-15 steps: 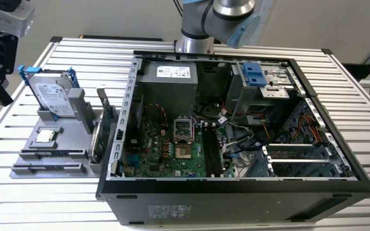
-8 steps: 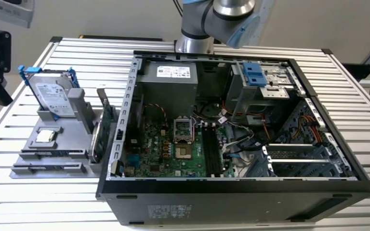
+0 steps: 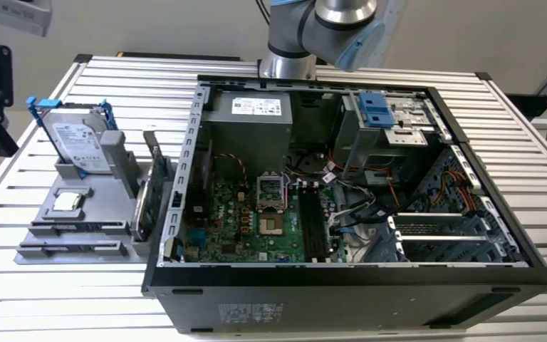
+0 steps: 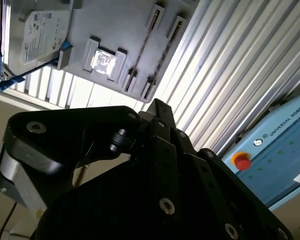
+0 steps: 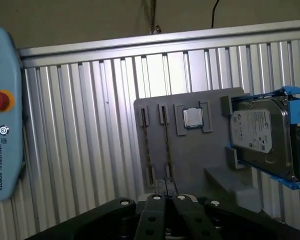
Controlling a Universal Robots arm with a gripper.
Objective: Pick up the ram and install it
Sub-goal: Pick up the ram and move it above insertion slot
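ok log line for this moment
black gripper: apart from grey fixture tray | thin dark ram stick: in tray slot, not picked

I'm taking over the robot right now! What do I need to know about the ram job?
Gripper: hovers beside the gray holder, clear of the ram, and has not picked it up.
Ram: stands on edge in a narrow slot of the holder, beside the processor chip.
Computer case: lies open on the table, to the exterior view's right of the holder. The black memory slots on its board look empty.
Done: nothing that shows; the ram is not yet lifted.
Left: the whole job, both the pick-up and the install.
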